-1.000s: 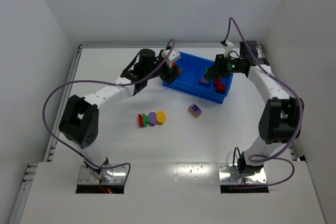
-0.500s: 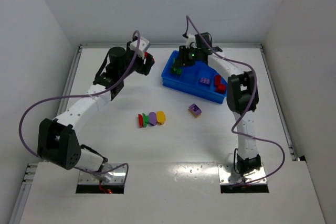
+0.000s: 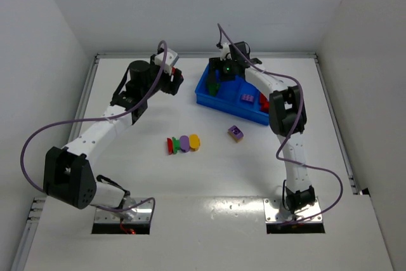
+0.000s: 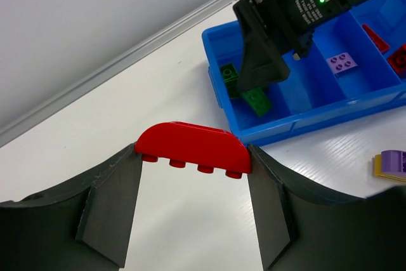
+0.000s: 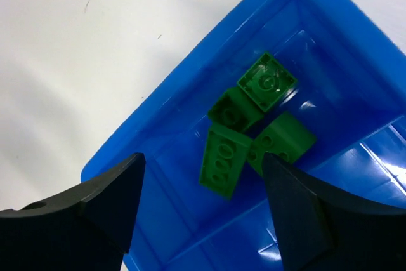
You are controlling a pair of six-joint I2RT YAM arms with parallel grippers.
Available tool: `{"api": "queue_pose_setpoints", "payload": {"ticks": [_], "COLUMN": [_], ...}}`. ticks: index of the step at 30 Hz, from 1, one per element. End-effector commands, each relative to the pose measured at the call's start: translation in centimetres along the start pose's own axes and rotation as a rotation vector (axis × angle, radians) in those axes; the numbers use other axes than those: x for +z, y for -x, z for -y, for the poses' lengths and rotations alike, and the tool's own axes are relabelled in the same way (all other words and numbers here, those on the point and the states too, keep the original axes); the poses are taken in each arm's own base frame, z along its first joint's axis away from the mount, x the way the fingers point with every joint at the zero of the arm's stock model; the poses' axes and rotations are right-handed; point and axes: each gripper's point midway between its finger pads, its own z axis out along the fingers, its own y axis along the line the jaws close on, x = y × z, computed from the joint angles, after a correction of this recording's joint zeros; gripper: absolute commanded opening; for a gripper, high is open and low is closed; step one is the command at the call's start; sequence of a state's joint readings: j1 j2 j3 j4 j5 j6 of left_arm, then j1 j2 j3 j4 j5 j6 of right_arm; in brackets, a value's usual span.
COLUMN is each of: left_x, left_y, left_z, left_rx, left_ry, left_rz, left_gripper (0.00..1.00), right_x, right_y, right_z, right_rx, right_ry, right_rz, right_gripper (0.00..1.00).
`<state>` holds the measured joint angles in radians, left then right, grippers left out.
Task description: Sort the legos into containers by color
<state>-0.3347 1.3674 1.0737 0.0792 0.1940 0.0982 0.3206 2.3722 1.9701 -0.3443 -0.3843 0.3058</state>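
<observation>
Left fingers (image 4: 124, 182) are clamped on a red brick (image 4: 192, 147) with a curved top, pinched at both ends, studs showing along its lower edge. They hang over the counter (image 3: 209, 169) just off the left end of the blue bin (image 3: 219, 101), not touching it.

Right fingers (image 5: 124, 188) are spread wide with nothing between them, over the bin's left-end compartment. Four green bricks (image 5: 257, 118) lie bunched in there. One looks tipped, but I can't tell if it's leaning on the others.

The right wrist fills most of the room above that end, so the two arms sit close there. The counter's back edge runs just behind the bin.

The next compartment holds a purple brick (image 4: 341, 63), with red bricks (image 4: 398, 58) further along. In front of the bin are a purple-and-yellow brick (image 3: 236, 133) and a row of red, green, purple and yellow pieces (image 3: 183, 143), well apart from both arms.
</observation>
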Motion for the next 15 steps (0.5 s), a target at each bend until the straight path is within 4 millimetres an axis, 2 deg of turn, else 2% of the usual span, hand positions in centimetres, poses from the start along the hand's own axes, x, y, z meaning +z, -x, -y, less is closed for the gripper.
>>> {"api": "queue_pose_setpoints", "payload": {"ticks": [1, 4, 5, 6, 7, 8, 9, 10, 12, 13, 14, 15], "left_x": [-0.2, -0.1, 0.1, 0.4, 0.4, 0.8, 1.5, 1.8, 2.6, 3.4, 3.9, 4.3], "left_y": [1.8, 2.6, 2.6, 2.2, 3.1, 3.2, 2.8, 3.3, 3.6, 3.6, 4.0, 4.1], "left_z": [0.1, 0.7, 1.1, 1.3, 1.1, 1.3, 1.5, 1.9, 3.1, 3.5, 4.5, 4.9], "left_rx": [-0.002, -0.003, -0.001, -0.003, -0.008, -0.008, -0.011, -0.018, -0.013, -0.013, -0.009, -0.008], "left_ry": [-0.02, -0.052, -0.077, -0.088, -0.085, -0.1, -0.119, -0.129, -0.17, -0.181, -0.208, -0.219], "left_rz": [0.066, 0.098, 0.107, 0.098, 0.121, 0.12, 0.109, 0.116, 0.123, 0.12, 0.125, 0.124], "left_gripper": [0.2, 0.2, 0.2, 0.2, 0.2, 0.2, 0.2, 0.2, 0.2, 0.2, 0.2, 0.2], "right_x": [-1.9, -3.7, -5.6, -6.8, -8.2, -9.3, -10.9, -13.5, -16.2, -19.2, -19.9, -21.4], "right_y": [3.8, 5.3, 6.9, 7.7, 9.0, 9.7, 10.9, 12.5, 12.7, 13.6, 12.0, 11.7], "right_z": [-2.4, -3.7, -4.8, -4.9, -5.0, -5.2, -4.8, -4.8, -2.6, -2.8, -0.7, 0.5], "right_rx": [-0.09, -0.119, -0.139, -0.142, -0.153, -0.149, -0.15, -0.167, -0.149, -0.161, -0.147, -0.13], "right_ry": [0.02, 0.047, 0.053, 0.049, 0.046, 0.026, -0.005, -0.051, -0.148, -0.181, -0.237, -0.304], "right_rz": [0.089, 0.121, 0.165, 0.187, 0.228, 0.251, 0.287, 0.342, 0.366, 0.408, 0.38, 0.393], "right_gripper": [0.76, 0.76, 0.76, 0.76, 0.76, 0.76, 0.76, 0.76, 0.76, 0.77, 0.77, 0.77]}}
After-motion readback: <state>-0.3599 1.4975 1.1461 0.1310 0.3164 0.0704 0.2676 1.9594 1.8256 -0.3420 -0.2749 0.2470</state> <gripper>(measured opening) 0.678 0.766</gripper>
